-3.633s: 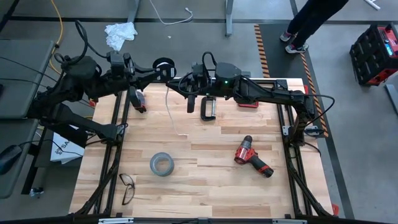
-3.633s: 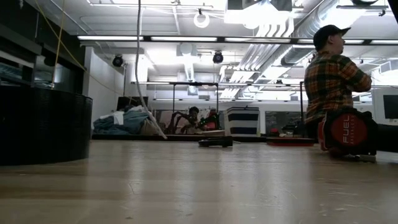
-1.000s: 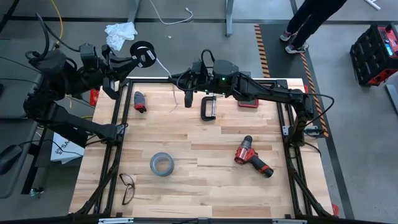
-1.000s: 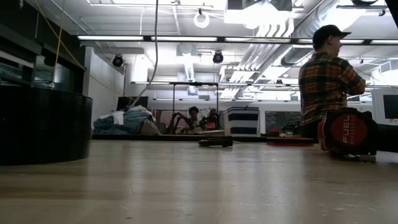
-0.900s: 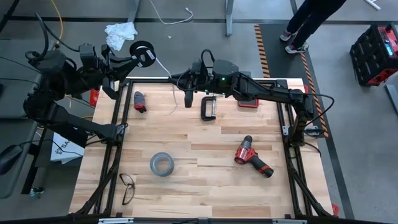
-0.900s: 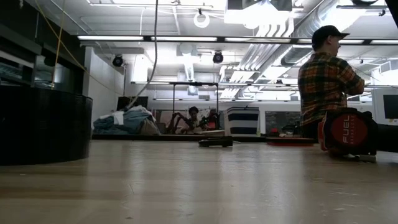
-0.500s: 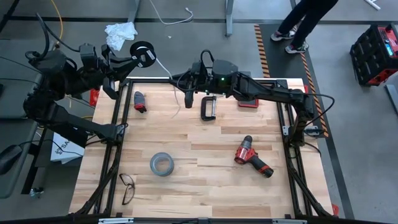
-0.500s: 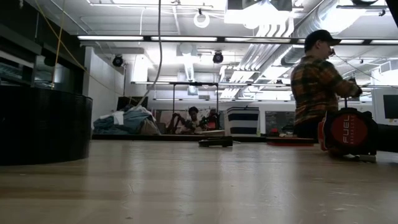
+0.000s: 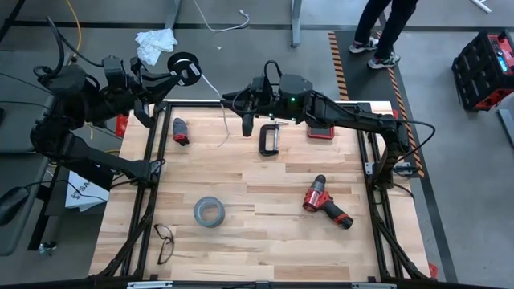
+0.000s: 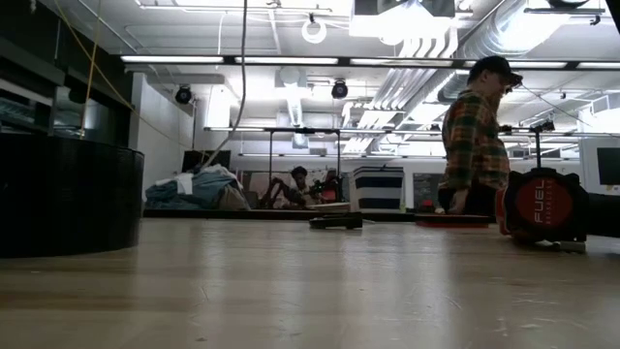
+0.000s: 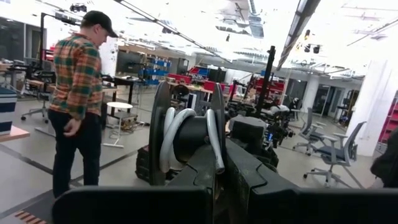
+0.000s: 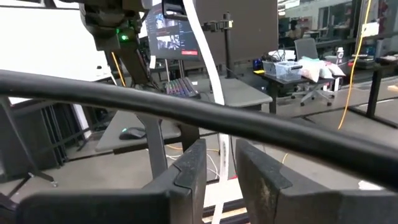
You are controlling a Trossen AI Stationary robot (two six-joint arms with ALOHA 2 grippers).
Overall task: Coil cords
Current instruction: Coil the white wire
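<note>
Past the bench's far-left corner, black spool [image 9: 185,67] held up off the bench [image 9: 265,209] in left pincer [image 9: 165,76], pressed together on it; white cord [image 9: 217,95] wound on the spool, running down toward right pincer [image 9: 246,128]. Right pincer over the far bench edge, fingers [image 12: 186,174] slightly spread, cord between them, contact unclear. C-clamp [image 9: 268,138] just beside it.

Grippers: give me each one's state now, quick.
Left gripper: shut on the spool.
Right gripper: open, the white cord running loose between its fingers.
</note>
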